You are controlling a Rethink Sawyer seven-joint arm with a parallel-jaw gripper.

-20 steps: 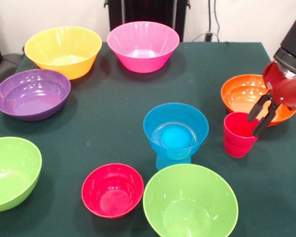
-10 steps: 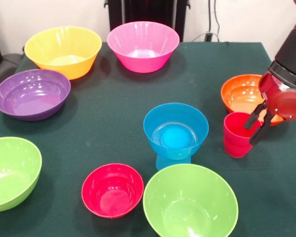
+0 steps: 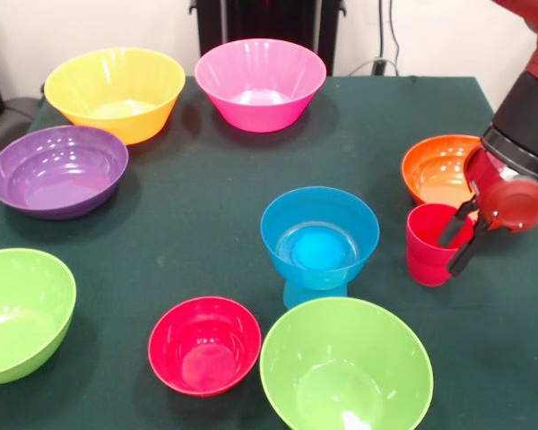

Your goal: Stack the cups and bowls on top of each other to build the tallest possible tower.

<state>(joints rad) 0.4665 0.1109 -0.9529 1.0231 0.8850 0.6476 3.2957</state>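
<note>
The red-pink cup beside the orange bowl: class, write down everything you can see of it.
The red-pink cup is a glossy, plastic-looking tapered tumbler without a handle, standing upright, mouth up, on the green table. It stands just in front of the orange bowl, right of the blue bowl. The gripper straddles its right rim, one finger inside, one outside.

Lab: green-clothed table (image 3: 206, 179), wall cables (image 3: 390, 36).

A dark green tablecloth (image 3: 206, 224) is spread over the table. Beyond it, at twelve o'clock, a black stand (image 3: 267, 20) is seen against a pale wall (image 3: 90, 27); cables (image 3: 390, 36) hang at one o'clock.
</note>
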